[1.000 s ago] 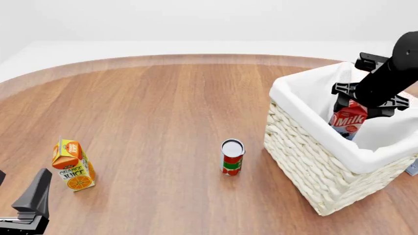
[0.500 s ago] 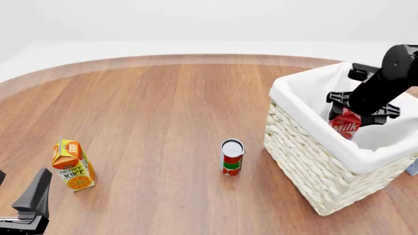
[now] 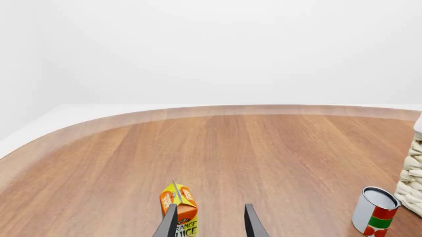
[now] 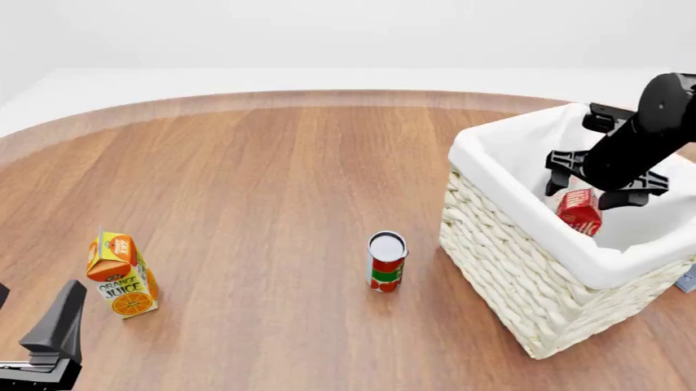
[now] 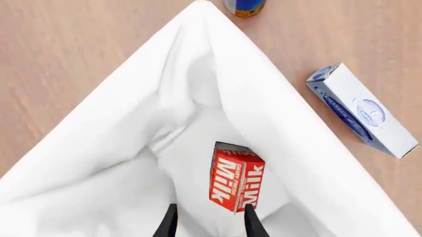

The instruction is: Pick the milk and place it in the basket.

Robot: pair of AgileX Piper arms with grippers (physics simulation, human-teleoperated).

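Observation:
The red milk carton (image 4: pixel 579 212) lies tilted inside the cream wicker basket (image 4: pixel 522 277), on its white cloth liner. In the right wrist view the milk (image 5: pixel 236 183) lies on its side on the liner (image 5: pixel 132 123), just beyond the fingertips and free of them. My right gripper (image 4: pixel 605 189) hangs over the basket just above the milk, open and empty; it also shows in the right wrist view (image 5: pixel 207 222). My left gripper (image 4: pixel 60 326) is open and empty at the near left of the table, and it shows in the left wrist view (image 3: pixel 209 222).
An orange juice carton (image 4: pixel 123 277) stands right by the left gripper, also in the left wrist view (image 3: pixel 180 207). A red-and-green can (image 4: pixel 386 262) stands left of the basket. A blue-and-white box (image 5: pixel 361 109) lies on the table beside the basket.
The right gripper has let go of the milk. The carton dropped from the fingers and tipped over onto the liner inside the basket. The left arm has not moved.

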